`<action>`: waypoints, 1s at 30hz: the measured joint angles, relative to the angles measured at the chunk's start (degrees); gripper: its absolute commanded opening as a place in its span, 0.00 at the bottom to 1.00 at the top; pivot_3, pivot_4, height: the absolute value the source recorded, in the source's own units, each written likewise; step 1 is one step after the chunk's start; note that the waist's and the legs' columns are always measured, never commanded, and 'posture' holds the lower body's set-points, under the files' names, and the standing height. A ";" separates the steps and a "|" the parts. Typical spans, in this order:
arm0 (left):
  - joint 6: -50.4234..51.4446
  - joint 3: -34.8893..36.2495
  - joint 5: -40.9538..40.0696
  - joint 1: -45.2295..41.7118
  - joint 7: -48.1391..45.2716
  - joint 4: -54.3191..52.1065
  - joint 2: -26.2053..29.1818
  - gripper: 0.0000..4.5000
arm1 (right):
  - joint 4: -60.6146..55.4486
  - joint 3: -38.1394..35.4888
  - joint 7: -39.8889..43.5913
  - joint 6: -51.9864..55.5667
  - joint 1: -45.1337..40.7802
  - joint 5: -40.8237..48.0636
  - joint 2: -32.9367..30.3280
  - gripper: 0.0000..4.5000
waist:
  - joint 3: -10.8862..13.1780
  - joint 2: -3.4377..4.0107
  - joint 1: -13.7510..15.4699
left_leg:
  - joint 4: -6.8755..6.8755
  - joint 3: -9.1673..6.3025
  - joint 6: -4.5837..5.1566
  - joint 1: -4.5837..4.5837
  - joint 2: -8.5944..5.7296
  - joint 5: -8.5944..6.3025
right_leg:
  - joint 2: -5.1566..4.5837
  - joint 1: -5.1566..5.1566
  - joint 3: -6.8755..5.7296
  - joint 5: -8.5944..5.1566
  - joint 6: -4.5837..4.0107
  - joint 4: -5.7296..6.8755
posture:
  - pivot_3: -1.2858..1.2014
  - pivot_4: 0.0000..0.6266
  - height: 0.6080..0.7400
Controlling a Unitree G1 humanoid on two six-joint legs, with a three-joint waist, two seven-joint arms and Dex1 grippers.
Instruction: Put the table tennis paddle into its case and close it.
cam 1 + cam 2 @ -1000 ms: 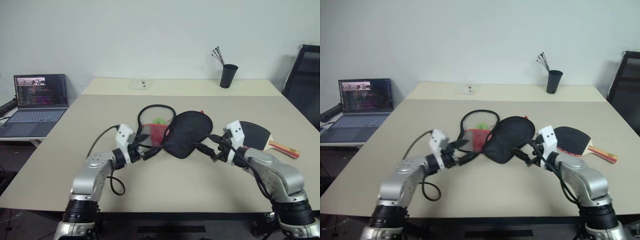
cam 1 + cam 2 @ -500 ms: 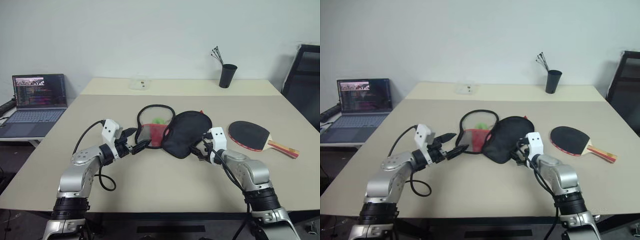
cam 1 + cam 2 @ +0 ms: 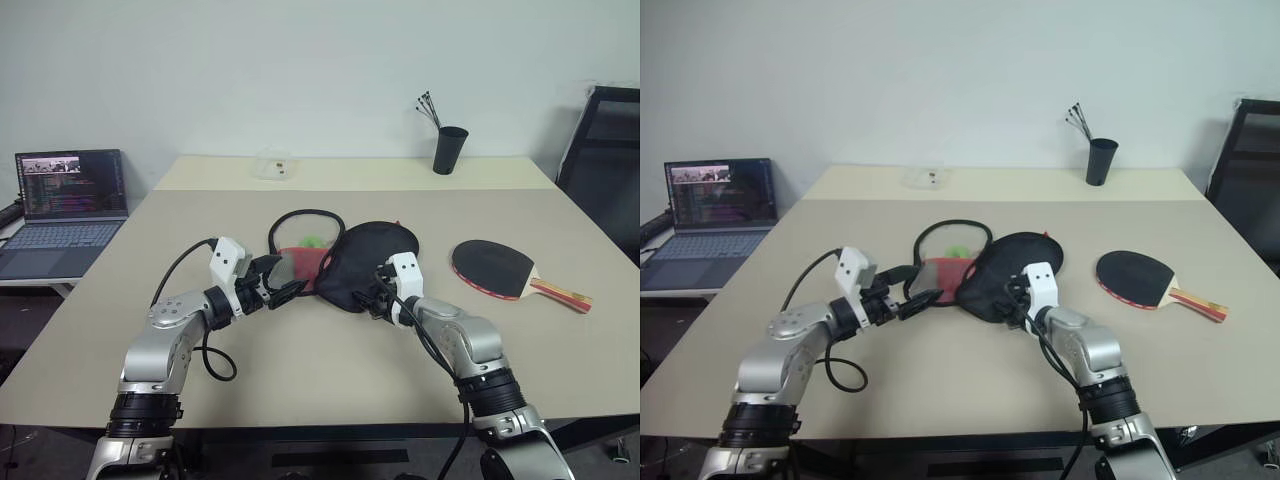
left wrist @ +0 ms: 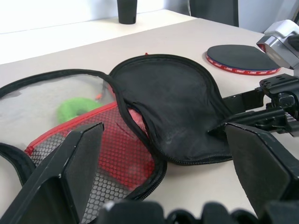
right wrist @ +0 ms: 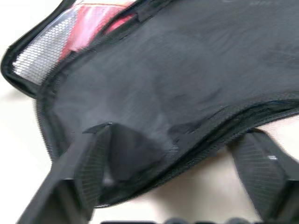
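The case (image 3: 365,262) lies open mid-table, its black flap folded to the right beside the red mesh half (image 4: 107,154), with the zipper rim (image 3: 305,218) looped behind. The table tennis paddle (image 3: 490,268) lies flat to the right of the case, black face up, handle (image 3: 560,295) pointing right. My right gripper (image 3: 372,298) sits at the near edge of the black flap; its fingers (image 5: 93,163) stand apart with that edge between them. My left gripper (image 3: 275,285) hovers open at the near left side of the case, its fingers (image 4: 77,158) spread wide before the red mesh.
A green object (image 4: 77,108) lies inside the case. At the far table edge stand a black cup (image 3: 448,150) with sticks and a small clear box (image 3: 272,165). A laptop (image 3: 60,200) sits on a side table to the left, a black chair (image 3: 605,150) at right.
My right gripper has moved left and forward, away from the paddle, to the near edge of the case's black flap. The left gripper has moved slightly; the camera has shifted.
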 measured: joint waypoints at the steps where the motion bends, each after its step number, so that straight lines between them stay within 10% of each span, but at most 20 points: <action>1: 0.00 0.00 -0.03 0.00 -0.03 -0.05 0.00 1.00 | 0.00 -0.06 0.00 0.00 0.00 -0.01 0.00 0.54 | 0.00 0.00 0.00 | 0.00 0.01 0.00 0.00 0.00 0.00 | 0.00 -0.01 0.01 0.00 0.00 0.00 | 0.52 0.24 1.00; 8: 0.02 -0.75 -1.10 0.09 -1.77 -2.97 0.22 1.00 | -1.55 -5.27 -0.37 6.00 0.70 2.62 -0.49 0.00 | 0.00 0.00 0.05 | 0.00 0.00 0.00 -0.01 0.01 0.00 | -0.04 -0.02 0.01 0.00 -0.01 0.01 | 0.52 0.24 1.00; 30: -6.18 -7.92 0.68 -3.13 -4.57 1.01 -2.04 1.00 | -2.55 -5.59 15.88 14.57 1.13 6.30 -25.13 0.00 | 0.02 -0.03 0.28 | 0.01 0.00 0.01 -0.16 -0.10 0.00 | -0.01 -0.07 -0.06 -0.01 0.02 -0.09 | 0.52 0.24 1.00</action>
